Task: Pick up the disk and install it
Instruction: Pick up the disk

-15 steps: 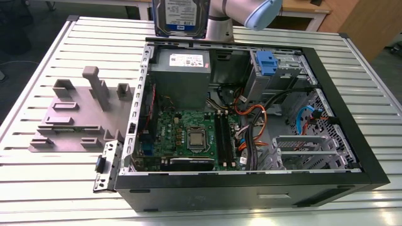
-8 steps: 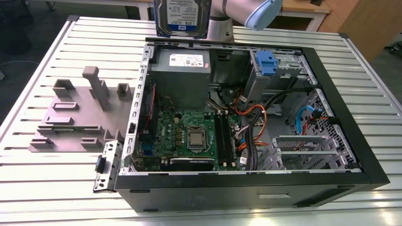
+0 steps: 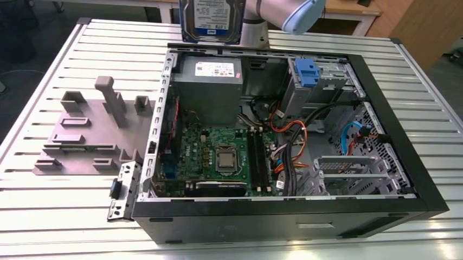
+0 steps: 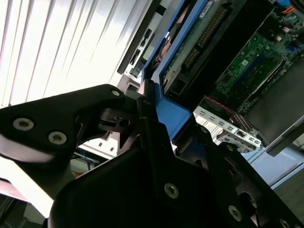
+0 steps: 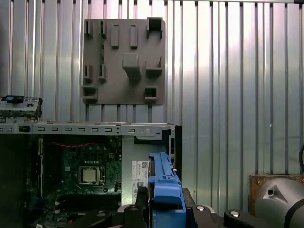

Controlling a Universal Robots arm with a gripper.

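Note:
The disk [image 3: 210, 19], silver-grey with a white-and-blue label, hangs upright in the air above the far edge of the open computer case [image 3: 289, 216] in the exterior view. In both wrist views my gripper [image 4: 159, 111] is shut on it. Its black fingers [image 4: 95, 107] clamp the disk's blue side rail [image 5: 164, 187] from both sides. The second wrist view shows the disk's underside with its circuit board [image 4: 199, 42] stretching away from the gripper [image 5: 164, 211]. The robot arm [image 3: 289, 13] stands just behind the disk.
Inside the case lie a green motherboard [image 3: 217, 157], a grey metal box with a white sticker [image 3: 210, 86], orange and blue cables [image 3: 311, 135], and a drive bay holding a bare blue clip [image 3: 307, 73]. A grey fixture plate [image 3: 90, 130] rests on the slatted table [image 3: 43, 206] beside the case.

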